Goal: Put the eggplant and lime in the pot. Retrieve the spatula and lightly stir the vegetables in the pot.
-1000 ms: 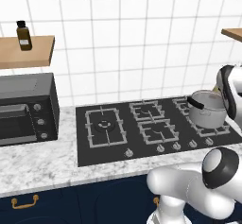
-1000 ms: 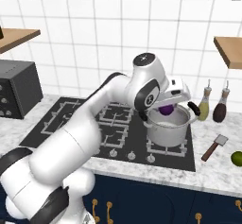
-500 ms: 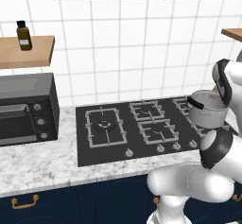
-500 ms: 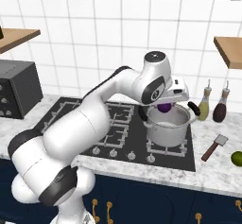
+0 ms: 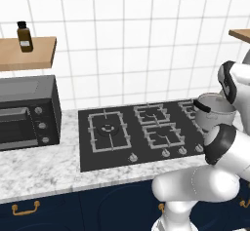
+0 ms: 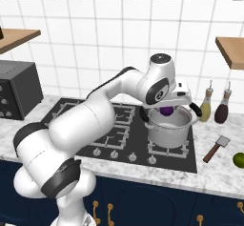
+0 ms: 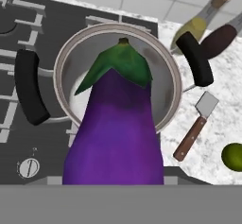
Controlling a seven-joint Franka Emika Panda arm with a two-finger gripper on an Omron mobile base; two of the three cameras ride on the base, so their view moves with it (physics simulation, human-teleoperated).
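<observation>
My gripper (image 6: 167,105) is shut on the purple eggplant (image 6: 166,110), which hangs just above the open mouth of the silver pot (image 6: 169,128) on the front right burner. In the hand view the eggplant (image 7: 116,133) points stem first down into the pot (image 7: 166,67) and hides my fingertips. The pot (image 5: 215,113) also shows at the right of the left base view. The spatula (image 6: 217,148) (image 7: 195,127) lies on the counter right of the stove, wooden handle toward the front. Further right, near the counter's edge, sits the lime (image 6: 239,159) (image 7: 232,156).
Two bottles (image 6: 206,107) (image 6: 222,109) stand against the wall behind the spatula. A black toaster oven (image 5: 27,110) sits left of the stove (image 5: 127,132). A wooden shelf (image 5: 27,52) carries a small brown bottle. The pot's black handles (image 7: 28,88) stick out on both sides.
The arm's elbow and upper links have swung round. The hand has stayed over the pot with the eggplant in its grip.
</observation>
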